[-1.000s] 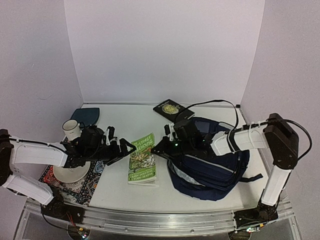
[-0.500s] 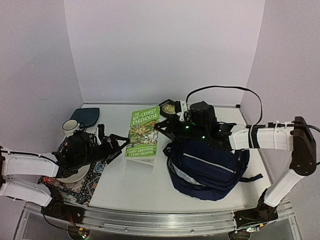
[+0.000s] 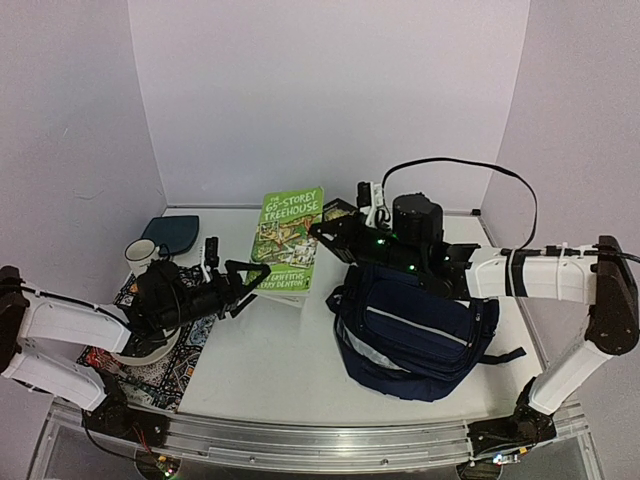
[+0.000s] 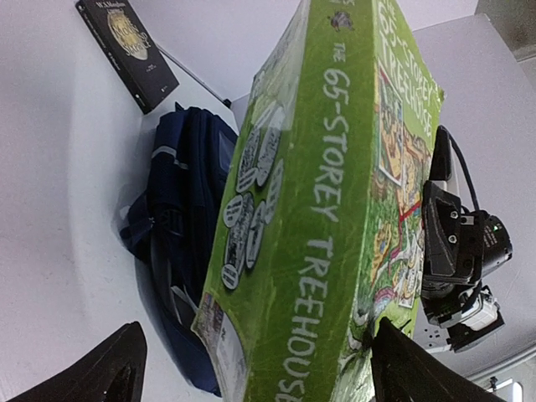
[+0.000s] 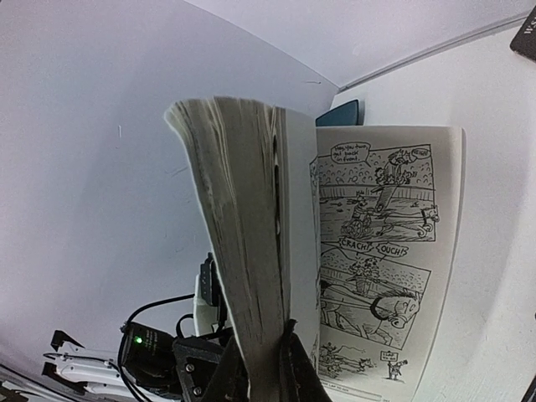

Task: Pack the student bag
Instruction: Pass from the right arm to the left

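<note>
- Navy-blue striped fabric backpack (image 3: 415, 335) lies at 4 o'clock on the white counter (image 3: 270, 370).
- Right fingers (image 5: 230, 377) are clenched on a green paperback book (image 3: 290, 240), held aloft at 10 o'clock of the bag.
- Left fingers (image 4: 109, 373) are spread either side of the book, not gripping.
- Still to do, by my read: book into bag; thin black book (image 4: 126, 50) also unpacked.

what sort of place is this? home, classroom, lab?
Probably a robotics lab cell: bare pale walls box in a white table, left arm and right arm sit on a metal rail at its edge, and the student bag and green book look like staged props.
</note>
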Available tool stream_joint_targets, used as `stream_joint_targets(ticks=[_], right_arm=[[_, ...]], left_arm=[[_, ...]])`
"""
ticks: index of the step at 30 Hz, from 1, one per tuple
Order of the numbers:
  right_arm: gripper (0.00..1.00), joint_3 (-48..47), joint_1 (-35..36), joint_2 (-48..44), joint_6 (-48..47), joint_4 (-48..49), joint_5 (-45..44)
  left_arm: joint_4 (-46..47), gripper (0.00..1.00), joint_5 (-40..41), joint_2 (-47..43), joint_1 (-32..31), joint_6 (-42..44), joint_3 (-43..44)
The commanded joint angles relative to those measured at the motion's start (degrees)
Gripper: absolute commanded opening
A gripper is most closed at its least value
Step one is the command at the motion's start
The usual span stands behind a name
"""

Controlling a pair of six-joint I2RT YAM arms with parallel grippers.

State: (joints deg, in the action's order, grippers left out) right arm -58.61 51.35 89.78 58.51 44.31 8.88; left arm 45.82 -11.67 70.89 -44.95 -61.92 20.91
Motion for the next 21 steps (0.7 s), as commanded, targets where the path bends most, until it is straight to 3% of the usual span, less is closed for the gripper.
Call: stream_joint_targets(ticks=[1,13,21], right_arm=[[0.00,-2.55,-0.12,-2.58,0.98,12.90,-1.96],[0.00,-0.07,-0.12,-1.29,-0.73,15.66,-6.74],[0.00,3.75,-0.11,-1.08,-0.26,16.51,-7.23]], left_arm=[[13.25,0.89,-3.87,3.86,-1.25,-0.11,4.21],[33.21,0.68,-3.29,9.85,-3.31,-5.72,4.14],[36.40,0.50,-1.22,9.36,-3.31,-6.98,4.05]])
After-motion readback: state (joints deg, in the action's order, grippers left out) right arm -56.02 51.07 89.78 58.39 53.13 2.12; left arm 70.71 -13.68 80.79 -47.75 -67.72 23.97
